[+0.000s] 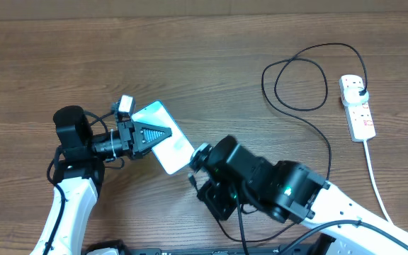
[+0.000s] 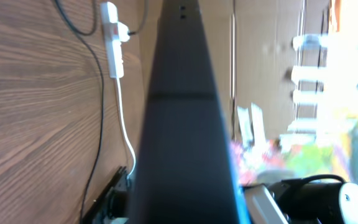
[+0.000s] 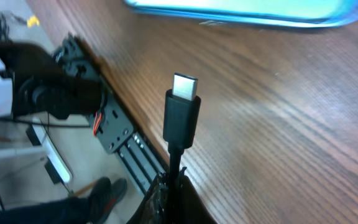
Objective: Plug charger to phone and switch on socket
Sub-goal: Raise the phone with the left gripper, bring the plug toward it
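Here the charger points tip-first toward the phone.

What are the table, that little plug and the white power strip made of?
The table: wood or wood-look laminate, matte, visible grain. The plug: black matte plastic body, it seems, with a shiny metal tip. The power strip: probably smooth white plastic, with red marks.

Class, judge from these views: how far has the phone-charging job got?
Done: the charger's white plug sits in the socket. In hand: left end effector grips the phone; right end effector holds the charger tip short of it. Left: insert the tip; whether the socket is switched on is unreadable.
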